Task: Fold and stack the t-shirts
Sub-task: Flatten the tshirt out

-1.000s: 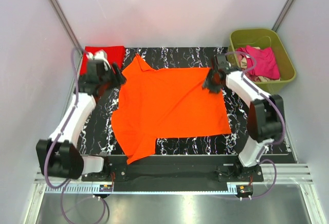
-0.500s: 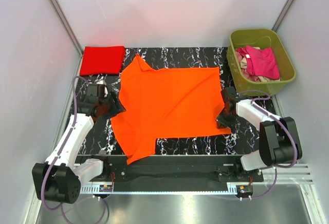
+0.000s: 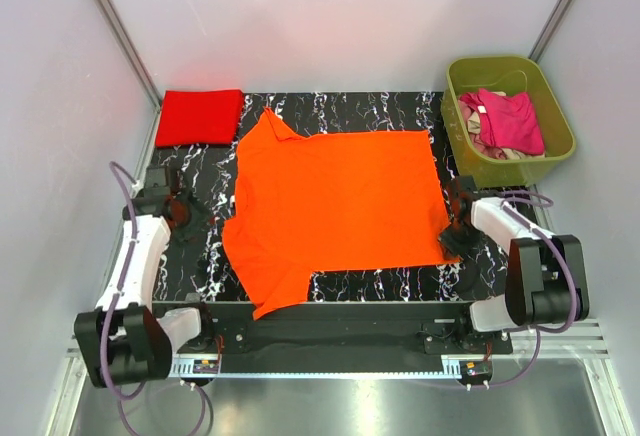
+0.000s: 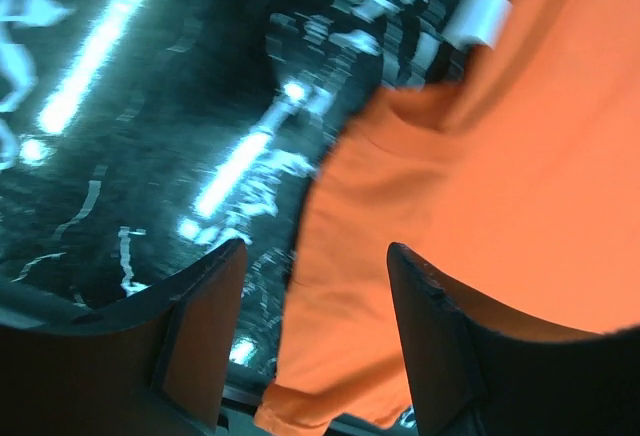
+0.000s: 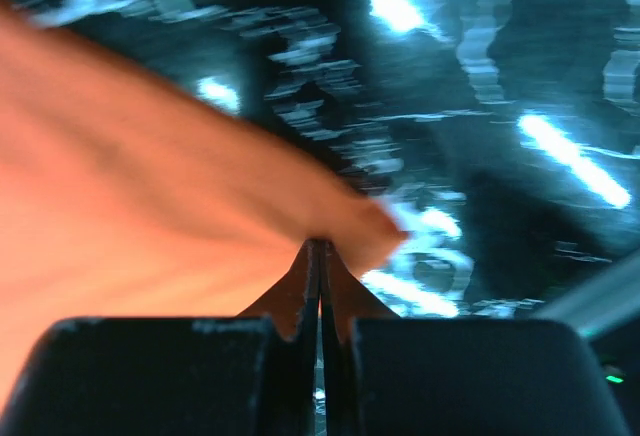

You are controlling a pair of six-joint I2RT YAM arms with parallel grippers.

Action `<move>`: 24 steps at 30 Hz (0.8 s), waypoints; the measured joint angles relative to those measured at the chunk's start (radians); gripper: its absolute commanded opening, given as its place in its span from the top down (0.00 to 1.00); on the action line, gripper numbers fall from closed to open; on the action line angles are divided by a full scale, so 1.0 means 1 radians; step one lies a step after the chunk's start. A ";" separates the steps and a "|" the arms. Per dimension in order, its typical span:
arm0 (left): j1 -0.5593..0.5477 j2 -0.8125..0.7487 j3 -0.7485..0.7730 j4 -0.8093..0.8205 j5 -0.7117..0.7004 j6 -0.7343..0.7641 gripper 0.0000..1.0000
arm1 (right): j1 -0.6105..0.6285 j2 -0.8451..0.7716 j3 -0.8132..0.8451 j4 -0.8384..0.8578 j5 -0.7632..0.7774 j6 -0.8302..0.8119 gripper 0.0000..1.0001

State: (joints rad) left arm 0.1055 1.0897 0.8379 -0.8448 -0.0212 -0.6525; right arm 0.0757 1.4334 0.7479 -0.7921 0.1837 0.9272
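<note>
An orange t-shirt (image 3: 335,206) lies spread flat on the black marble table (image 3: 400,111). My right gripper (image 3: 455,243) is at the shirt's near right corner. In the right wrist view it (image 5: 322,254) is shut, pinching the edge of the orange cloth (image 5: 150,186). My left gripper (image 3: 193,218) is above the table to the left of the shirt and apart from it. In the left wrist view it (image 4: 315,291) is open and empty, with the orange shirt (image 4: 500,166) ahead. A folded red t-shirt (image 3: 200,116) lies at the far left corner.
An olive green bin (image 3: 556,116) stands at the far right and holds pink clothes (image 3: 505,121) and other crumpled ones. Grey walls close in the left, right and back. The table's near edge (image 3: 340,308) runs under the shirt's lower sleeve, which hangs over it.
Both grippers have moved from the shirt's far corners down its sides toward the near edge. The left one has pulled left, off the shirt. The shirt lies flatter at its right edge.
</note>
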 measured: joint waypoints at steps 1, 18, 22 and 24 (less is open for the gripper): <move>0.035 0.016 0.000 -0.001 0.006 0.000 0.39 | -0.011 -0.010 -0.009 -0.014 0.014 0.002 1.00; 0.134 0.291 -0.075 0.150 0.317 0.090 0.39 | 0.248 0.011 0.335 0.161 -0.338 -0.356 0.52; 0.134 0.351 -0.075 0.187 0.331 0.094 0.44 | 0.355 0.202 0.468 0.224 -0.433 -0.383 0.53; 0.134 0.383 -0.075 0.214 0.340 0.095 0.44 | 0.376 0.282 0.539 0.239 -0.485 -0.389 0.55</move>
State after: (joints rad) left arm 0.2398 1.4723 0.7628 -0.6312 0.3187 -0.5579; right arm 0.4519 1.7149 1.2869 -0.5533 -0.3012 0.5385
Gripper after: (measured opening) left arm 0.562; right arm 0.460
